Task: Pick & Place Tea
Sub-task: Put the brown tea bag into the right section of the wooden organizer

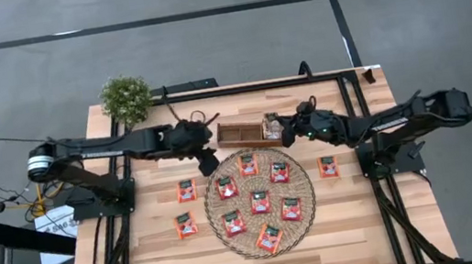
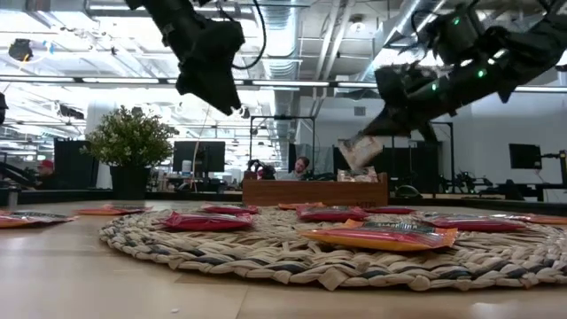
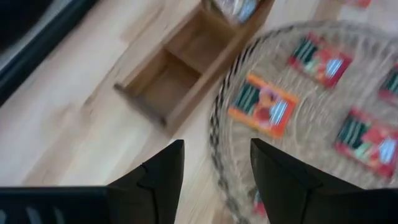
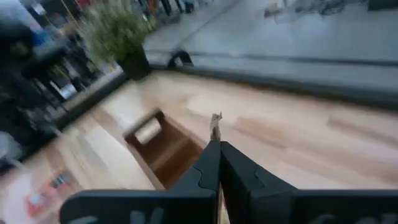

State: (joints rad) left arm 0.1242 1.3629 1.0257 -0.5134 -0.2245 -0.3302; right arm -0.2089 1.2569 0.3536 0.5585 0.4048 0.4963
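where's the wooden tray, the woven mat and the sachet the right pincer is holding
wooden tray [image 1: 238,133], high view, floor of its middle slot
woven mat [image 1: 223,228], high view, bare weave near its left rim
held sachet [image 2: 359,151], low view, its pale face below the right pincer [image 2: 383,124]

The right claw [image 4: 219,149] has its two dark fingers [image 4: 205,171] pressed together, pinching a thin pale sachet [image 4: 216,126] that stands up edge-on from between the tips. Directly beyond the fingertips lies the brown wooden tray [image 4: 163,149] on the light wooden table [image 4: 298,143], its open slots facing up; the slot farthest from the claw is empty. Past the tray, at the table's far edge, stands a green potted plant [image 4: 115,34]. A red-orange sachet [image 4: 42,196] lies on the table to the tray's side, well apart from it.
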